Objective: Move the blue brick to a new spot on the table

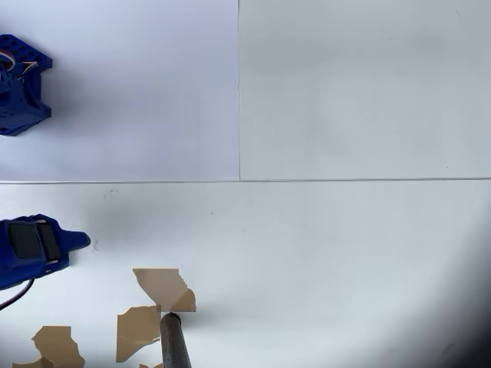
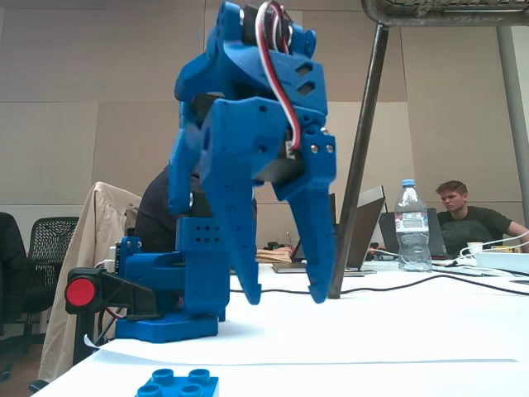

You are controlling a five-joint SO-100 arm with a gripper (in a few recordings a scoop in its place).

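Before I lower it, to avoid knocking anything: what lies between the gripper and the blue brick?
Nothing: in the fixed view, bare white table lies between the gripper and the blue brick.

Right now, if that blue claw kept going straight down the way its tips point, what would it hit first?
Probably bare white table: the blue two-finger gripper points down, open, and the small blue studded plastic brick lies nearer the camera, seemingly off that line.

White table (image 1: 345,253) with seams and brown chipped patches (image 1: 165,287).
The blue brick (image 2: 178,384) lies at its near edge; arm base (image 2: 169,322) stands behind.

Blue brick (image 2: 178,384), studs up, flat on white table (image 2: 397,331)
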